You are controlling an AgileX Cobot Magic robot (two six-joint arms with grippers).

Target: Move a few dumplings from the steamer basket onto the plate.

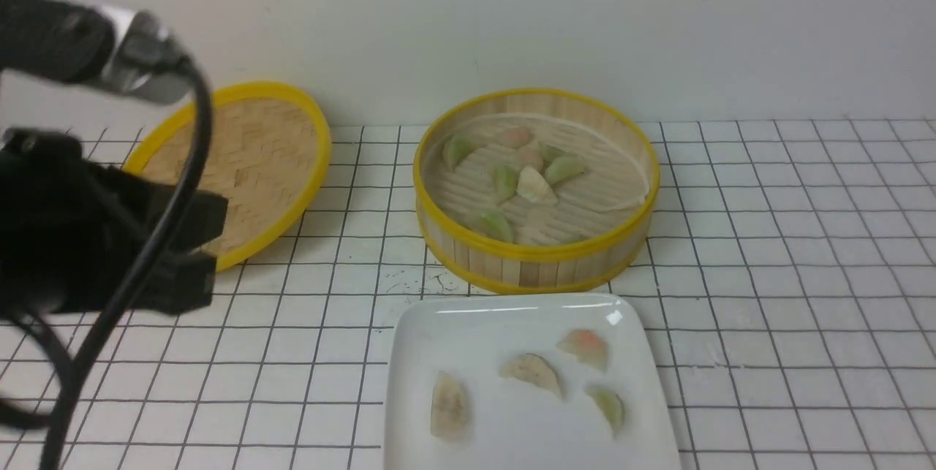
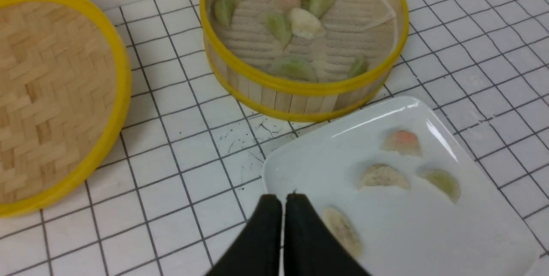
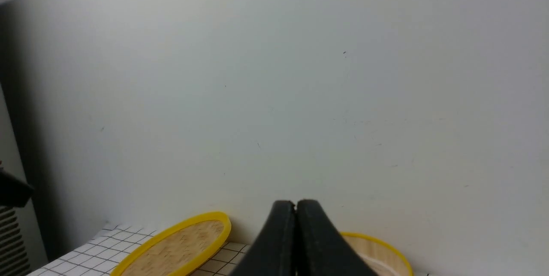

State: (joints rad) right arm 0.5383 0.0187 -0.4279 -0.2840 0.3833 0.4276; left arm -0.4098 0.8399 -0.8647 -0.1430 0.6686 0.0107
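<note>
My left hand (image 2: 283, 202) is pinched shut and empty, off to the left of the plate (image 1: 468, 324). Four dumplings (image 1: 534, 373) lie on it, with more in the basket (image 1: 537, 259) just behind. My right hand (image 3: 295, 204) is also closed and empty.

Counter (image 1: 790, 251): white, ruled all over with a thin dark grid, running back to a plain pale wall (image 1: 512, 17).

Three things sit directly on it.

- Steamer basket (image 1: 537, 265): round, bamboo slats, yellow rims, near the back, roughly centre. Upright.
- Plate (image 1: 453, 338): glossy white, rounded-square, just in front of the basket on the near side. A narrow strip of counter shows between the two. Its near edge runs out of the front view.
- Lid (image 1: 248, 163): flat, woven, yellow-rimmed, well left of the basket. Tilted, far rim raised toward the wall.

Dark scuff marks (image 1: 409, 281) speckle the squares by the basket's left front foot.
</note>
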